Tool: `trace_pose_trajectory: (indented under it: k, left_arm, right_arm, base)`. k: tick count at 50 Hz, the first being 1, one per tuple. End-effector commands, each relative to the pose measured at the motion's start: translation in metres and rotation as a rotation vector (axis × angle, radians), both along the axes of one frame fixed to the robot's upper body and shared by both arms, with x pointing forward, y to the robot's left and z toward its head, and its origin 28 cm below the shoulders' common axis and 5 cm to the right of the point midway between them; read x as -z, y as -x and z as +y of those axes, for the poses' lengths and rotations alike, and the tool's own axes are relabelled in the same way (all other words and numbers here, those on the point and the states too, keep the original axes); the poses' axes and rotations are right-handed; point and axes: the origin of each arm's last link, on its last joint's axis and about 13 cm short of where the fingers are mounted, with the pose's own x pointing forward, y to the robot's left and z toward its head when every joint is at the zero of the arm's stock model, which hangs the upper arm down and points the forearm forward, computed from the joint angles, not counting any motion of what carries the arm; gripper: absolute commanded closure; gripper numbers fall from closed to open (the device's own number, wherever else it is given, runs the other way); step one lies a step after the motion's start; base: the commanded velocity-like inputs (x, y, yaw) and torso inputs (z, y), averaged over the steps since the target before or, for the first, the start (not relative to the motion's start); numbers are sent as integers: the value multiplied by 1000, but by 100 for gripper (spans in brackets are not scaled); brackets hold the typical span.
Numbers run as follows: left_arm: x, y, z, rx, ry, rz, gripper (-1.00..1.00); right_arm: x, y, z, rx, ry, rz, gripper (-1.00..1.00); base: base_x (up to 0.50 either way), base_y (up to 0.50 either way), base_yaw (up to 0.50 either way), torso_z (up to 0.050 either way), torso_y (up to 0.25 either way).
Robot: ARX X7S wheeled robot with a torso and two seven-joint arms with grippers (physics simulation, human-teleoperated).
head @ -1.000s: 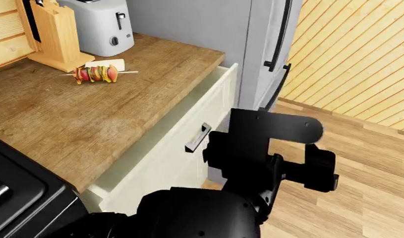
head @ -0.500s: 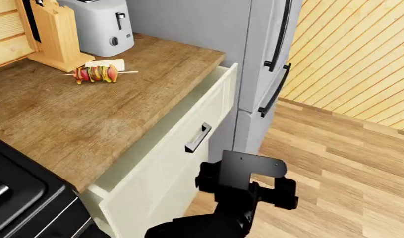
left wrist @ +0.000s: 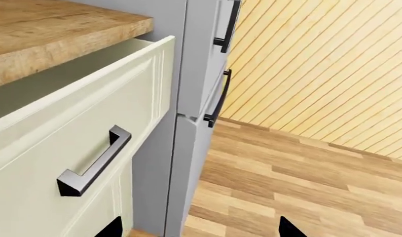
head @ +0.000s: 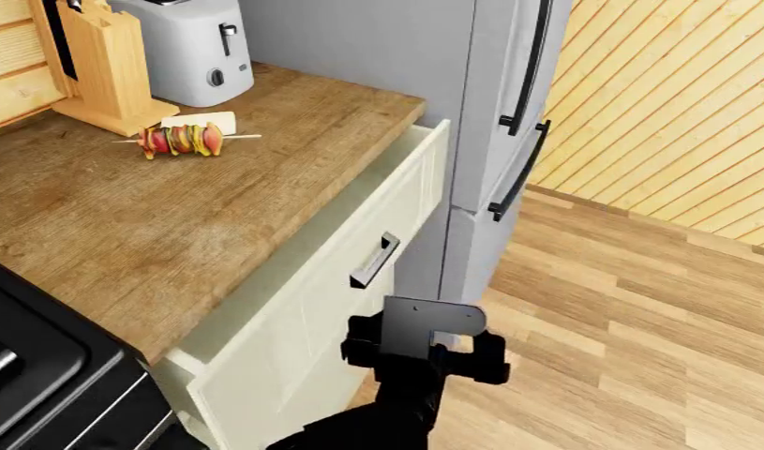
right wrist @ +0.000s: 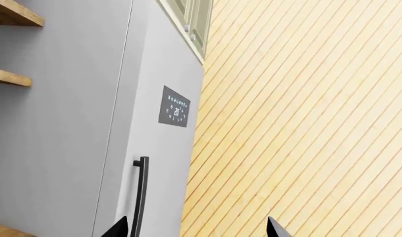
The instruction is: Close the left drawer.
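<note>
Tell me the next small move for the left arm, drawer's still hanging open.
Probably ease the left gripper toward the left drawer front panel, just below the handle. The drawer stands well out from the counter, and the gripper hangs in front of it without touching, fingers apart.

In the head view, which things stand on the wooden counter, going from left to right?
Knife block → kebab skewer → toaster. Further right, past the counter edge, come the open left drawer and then the grey fridge.
</note>
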Motion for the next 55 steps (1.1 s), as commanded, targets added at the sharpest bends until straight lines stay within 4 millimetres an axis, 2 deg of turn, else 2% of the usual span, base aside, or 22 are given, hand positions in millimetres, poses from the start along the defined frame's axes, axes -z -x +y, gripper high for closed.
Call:
trace_pose_trajectory:
  k: [1,9,20,30,38,55]
  left_arm:
    - [12,-8,7,-25,4,1,-100]
    - [18,-17,13,-66,3,0,-100]
    - [28,-38,30,-145,-4,-1,-100]
    - [43,-48,39,-186,-33,14,-100]
    - [45,-52,43,-209,-35,20,-100]
    - [63,-67,58,-280,-63,38,-100]
  right_arm:
    - [0,1,1,1,-2,-1,-100]
    - [-2,2,1,3,-5,-5,-100]
    - [0,1,1,1,-7,-4,-100]
    - [2,-1,1,-3,-6,-1,-100]
    - [2,-1,2,-5,-9,-5,-100]
    - [1,1,2,-6,-11,-6,-100]
  base:
    - [0,0,0,0,0]
    - [0,0,0,0,0]
    - [0,0,0,0,0]
    - [0,0,0,0,0]
    - [0,0,0,0,0]
    - [0,0,0,0,0]
